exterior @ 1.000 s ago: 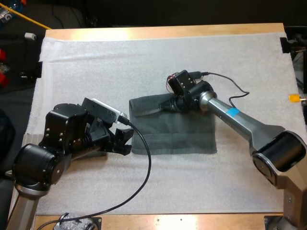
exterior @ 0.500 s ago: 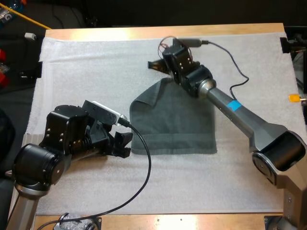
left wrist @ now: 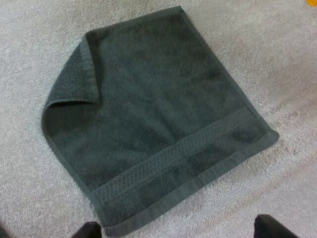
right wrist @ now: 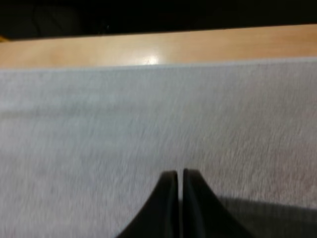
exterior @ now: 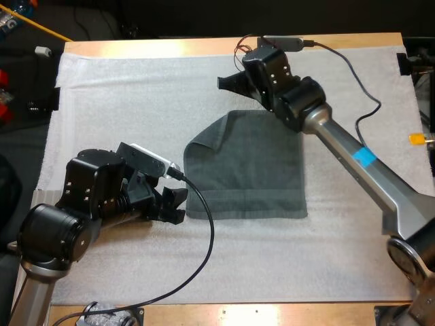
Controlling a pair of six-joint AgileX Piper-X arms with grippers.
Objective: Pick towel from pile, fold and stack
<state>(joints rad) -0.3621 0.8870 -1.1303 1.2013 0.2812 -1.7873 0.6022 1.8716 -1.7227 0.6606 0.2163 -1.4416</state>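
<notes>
A dark grey-green towel [exterior: 248,166] lies flat on the white mat [exterior: 129,95], its far left corner folded over in a slant. In the left wrist view the towel [left wrist: 153,124] spreads out with its woven band toward my fingers. My left gripper [exterior: 179,206] hovers open above the mat at the towel's near left corner, with its two fingertips [left wrist: 89,230] wide apart. Beyond the towel's far edge my right gripper [exterior: 228,83] hovers over bare mat. Its fingers [right wrist: 169,198] are shut on nothing.
The wooden table edge [exterior: 204,46] runs along the far side, seen close ahead of the right gripper as a wooden strip [right wrist: 148,49]. Bare mat lies to the left of the towel, to its right and in front of it.
My right gripper carried the towel's upper layer toward the far side, let it go and rose away beyond the towel. The towel now lies spread wider. The left arm stayed put.
</notes>
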